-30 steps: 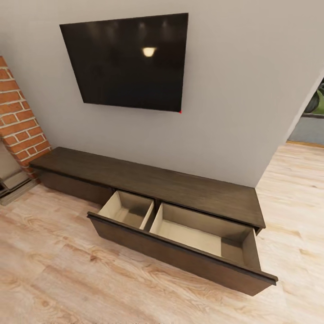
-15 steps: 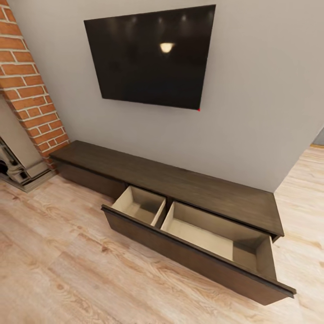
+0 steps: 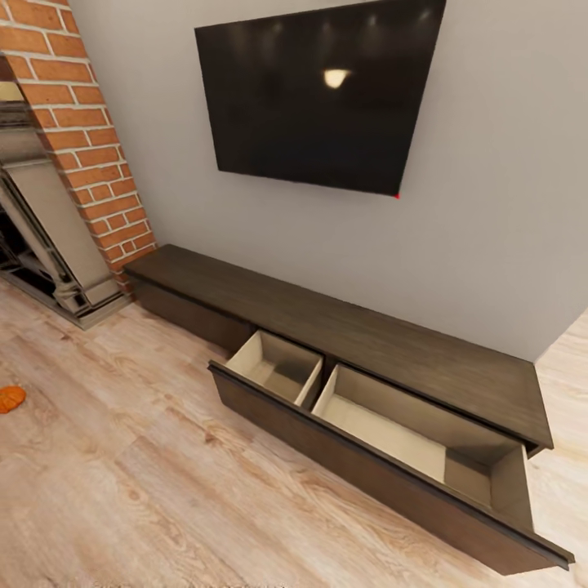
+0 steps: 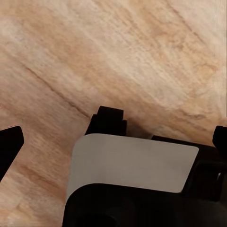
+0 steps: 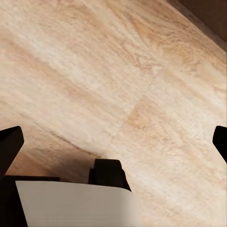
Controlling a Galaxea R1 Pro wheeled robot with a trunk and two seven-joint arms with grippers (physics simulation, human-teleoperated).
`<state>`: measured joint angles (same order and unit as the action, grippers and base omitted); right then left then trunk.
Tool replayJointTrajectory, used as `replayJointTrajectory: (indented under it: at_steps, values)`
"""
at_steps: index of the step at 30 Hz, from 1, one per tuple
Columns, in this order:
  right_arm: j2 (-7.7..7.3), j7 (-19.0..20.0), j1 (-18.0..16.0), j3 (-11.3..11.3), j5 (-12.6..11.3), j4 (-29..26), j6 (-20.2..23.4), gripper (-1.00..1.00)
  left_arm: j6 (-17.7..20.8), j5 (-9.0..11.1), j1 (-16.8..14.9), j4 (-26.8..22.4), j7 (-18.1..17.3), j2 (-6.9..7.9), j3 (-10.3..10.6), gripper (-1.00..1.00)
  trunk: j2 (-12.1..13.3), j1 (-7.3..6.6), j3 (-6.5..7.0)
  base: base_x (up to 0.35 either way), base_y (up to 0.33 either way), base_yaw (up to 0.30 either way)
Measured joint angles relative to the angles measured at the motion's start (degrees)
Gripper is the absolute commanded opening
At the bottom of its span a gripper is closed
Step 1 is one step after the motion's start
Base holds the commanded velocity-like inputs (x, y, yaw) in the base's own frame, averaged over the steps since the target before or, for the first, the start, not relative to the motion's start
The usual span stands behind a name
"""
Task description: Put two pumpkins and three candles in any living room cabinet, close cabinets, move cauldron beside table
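Both claws, the left gripper (image 4: 113, 137) and right gripper (image 5: 113, 142), hang wide open and empty, so the robot should turn toward the pumpkin (image 3: 11, 398) at nine o'clock, leaving the cabinet (image 3: 359, 359) drawer open.

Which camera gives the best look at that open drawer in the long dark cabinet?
The head view: it looks down into the open drawer, showing both pale compartments bare. The left wrist view shows plank floor; the right wrist view shows floor with a dark strip at one corner, possibly cabinet.

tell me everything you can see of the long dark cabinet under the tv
The long, low dark brown wood cabinet stands on the pale wood floor against the grey wall, below the black screen. Its flat top is bare. One wide handle-less drawer is pulled out, showing two pale, empty compartments split by a divider. The drawer front nearer the brick fireplace is shut.
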<state>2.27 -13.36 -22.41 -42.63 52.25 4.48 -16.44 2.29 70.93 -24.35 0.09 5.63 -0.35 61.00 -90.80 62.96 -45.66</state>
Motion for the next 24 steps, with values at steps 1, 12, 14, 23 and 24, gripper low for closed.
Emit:
replayJointTrajectory:
  at_steps: [1,12,14,23,24]
  values:
    - [0.00,0.0,0.0,0.0,0.0,0.0,0.0,1.00,0.0,0.0,0.0,0.0,0.0,0.00,0.0,1.00,0.0,0.00,-0.07,0.000,0.000,0.211]
    - [0.01,0.0,0.0,0.0,0.0,-0.1,0.0,1.00,-0.1,0.0,0.0,0.0,0.0,0.00,0.0,1.00,0.0,0.00,-0.82,0.000,0.000,0.211]
    - [0.01,0.0,0.0,0.0,0.0,-0.1,0.0,1.00,-0.1,0.0,0.0,0.0,0.0,0.00,0.0,1.00,0.0,0.00,-0.95,0.000,0.000,0.211]
    - [0.01,0.0,0.0,0.0,0.0,-0.1,0.0,1.00,-0.1,0.0,0.0,0.0,0.0,0.00,0.0,1.00,0.0,0.00,-1.57,0.000,0.000,0.211]
    - [0.01,0.0,0.0,0.0,0.0,-0.1,0.0,1.00,-0.1,0.0,0.0,0.0,0.0,0.00,0.0,1.00,0.0,0.00,-1.64,0.000,0.000,0.211]
